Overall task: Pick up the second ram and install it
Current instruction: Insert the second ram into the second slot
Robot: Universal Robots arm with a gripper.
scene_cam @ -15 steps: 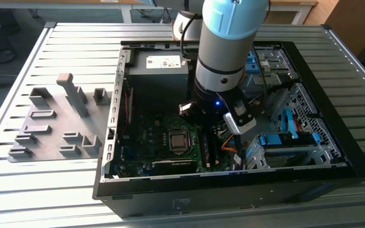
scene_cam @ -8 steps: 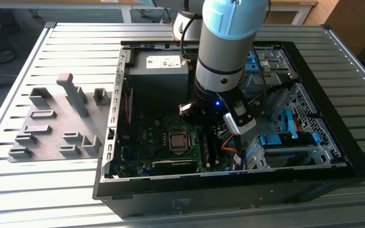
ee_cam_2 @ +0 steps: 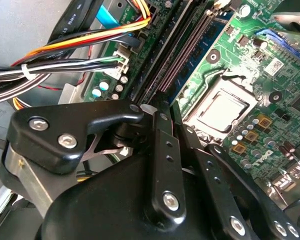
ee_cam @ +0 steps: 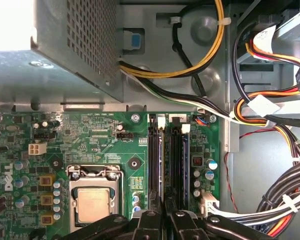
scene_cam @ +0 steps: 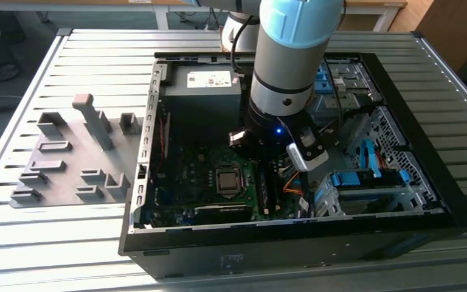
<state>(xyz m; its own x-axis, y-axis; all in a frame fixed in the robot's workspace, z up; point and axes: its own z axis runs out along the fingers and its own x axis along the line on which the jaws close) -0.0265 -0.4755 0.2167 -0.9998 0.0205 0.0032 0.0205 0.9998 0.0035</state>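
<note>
Down inside the case (scene_cam: 449,201), the arm (scene_cam: 290,55) hangs over the board, with the claw (ee_cam: 166,214) just beside the socket (ee_cam: 94,205), on the side where the slots (ee_cam: 170,160) run. In the first wrist view the claw sits about midway along those slots, at the pair nearer the socket. In the second wrist view the claw (ee_cam_2: 155,107) points along the slots (ee_cam_2: 182,55), with the socket (ee_cam_2: 217,107) close by on one side and the cables (ee_cam_2: 65,70) on the other.

The fingers (ee_cam_2: 162,150) are drawn close together, a narrow stance. Whether something thin is pinched between them cannot be told.

Thin bluish edges run along two of the slots in the first wrist view, one in the pair nearer the socket and one in the pair farther from it. Whether either is the ram cannot be told, so its place stays unsure. If it is one of those edges, it stands in a slot by the claw tips.

Beyond one end of the slots sits the supply box (ee_cam: 65,45), which in the exterior view (scene_cam: 204,91) lies past the socket (scene_cam: 228,180). Well apart from the socket, outside the case on the exterior view's left, grey blocks (scene_cam: 71,164) stand on the table (scene_cam: 55,243).
</note>
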